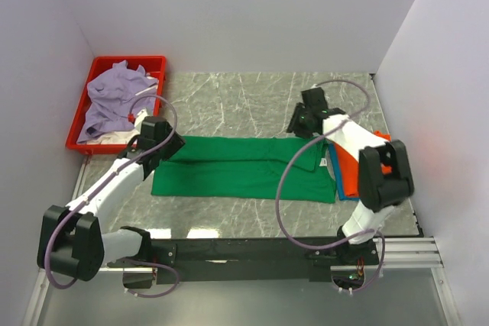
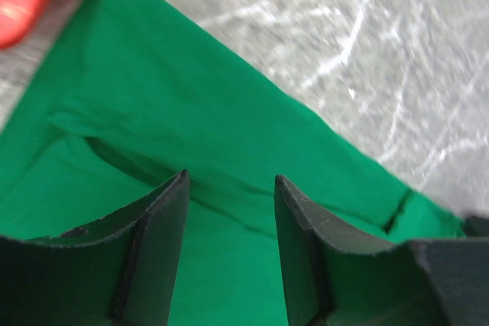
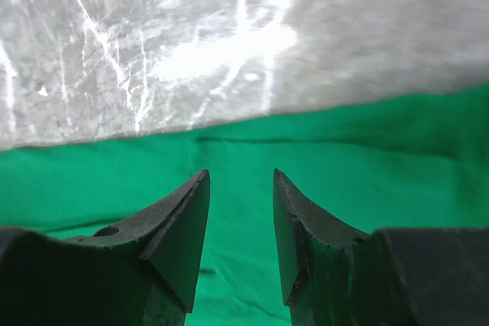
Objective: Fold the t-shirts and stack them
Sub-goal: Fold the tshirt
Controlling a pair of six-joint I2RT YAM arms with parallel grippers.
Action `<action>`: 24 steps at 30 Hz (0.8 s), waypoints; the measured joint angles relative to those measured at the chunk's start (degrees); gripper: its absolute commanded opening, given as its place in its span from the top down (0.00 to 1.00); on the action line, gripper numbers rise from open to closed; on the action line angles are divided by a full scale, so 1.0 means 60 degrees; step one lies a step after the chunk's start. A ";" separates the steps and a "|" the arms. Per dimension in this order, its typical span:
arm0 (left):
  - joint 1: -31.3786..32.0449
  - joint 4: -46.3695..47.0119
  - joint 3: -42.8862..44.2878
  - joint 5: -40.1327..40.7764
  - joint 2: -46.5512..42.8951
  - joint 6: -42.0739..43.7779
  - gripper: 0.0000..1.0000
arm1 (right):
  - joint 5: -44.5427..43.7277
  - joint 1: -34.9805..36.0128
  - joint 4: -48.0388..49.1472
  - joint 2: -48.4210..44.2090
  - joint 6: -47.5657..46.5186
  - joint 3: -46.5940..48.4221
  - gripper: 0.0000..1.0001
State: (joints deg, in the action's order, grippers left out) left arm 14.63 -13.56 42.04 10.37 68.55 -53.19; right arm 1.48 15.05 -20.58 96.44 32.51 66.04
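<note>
Top view: grey marble-veined surface, hard and glossy, enclosed by plain white walls.
- green t-shirt: mid-surface, laid flat as a long left-right band with both sides turned in. Matte soft knit, a few creases. Its right end reaches the stack.
- Stack, right side: orange t-shirt on top of blue t-shirt, both in compact rectangles, partly hidden by the right arm. Judged done.
- red tray, far left, rigid plastic: lavender t-shirt crumpled in it over a white cloth. Both unfolded.
- left pincer sits over the band's left end, right pincer by its far right end.
- Status, judged: two stacked, green about half folded (cross-fold and stacking left), at least two untouched.

Left wrist view: the left pincer's jaws stand half open with nothing between them, well above the green cloth. A sleeve fold and shadowed crease are visible. The cloth's far edge runs straight against the marble. A red tray corner shows at top left.

Right wrist view: the right pincer's jaws are moderately parted and empty, over smooth green cloth. One thin fold line runs near the far hem, with blurred marble beyond.
</note>
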 measured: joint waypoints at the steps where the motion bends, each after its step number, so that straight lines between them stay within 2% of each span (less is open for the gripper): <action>1: 0.0087 -0.0011 0.0000 -0.0069 -0.0029 0.0033 0.47 | -0.0117 0.0175 -0.0084 0.0299 0.0004 0.0266 0.54; 7: 0.0441 -0.0098 -0.0007 -0.0386 -0.0452 0.0193 0.47 | -0.0710 0.1042 -0.0291 0.1592 0.0149 0.1140 0.54; 15: 0.0550 -0.0120 -0.0412 -0.0510 -0.1013 0.0248 0.47 | -0.1137 0.1497 -0.0459 0.2160 0.0433 0.1362 0.55; 18: 0.0554 -0.0157 -0.0503 -0.0510 -0.1024 0.0251 0.47 | -0.1308 0.1577 -0.0477 0.2350 0.0514 0.1457 0.59; 24: 0.0561 -0.0146 -0.0543 -0.0514 -0.1038 0.0251 0.48 | -0.1650 0.1803 -0.0506 0.2339 0.0714 0.1402 0.85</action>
State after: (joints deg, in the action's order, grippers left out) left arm 18.00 -14.44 38.79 7.29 62.33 -51.68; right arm -8.43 25.87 -23.62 110.48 36.80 74.46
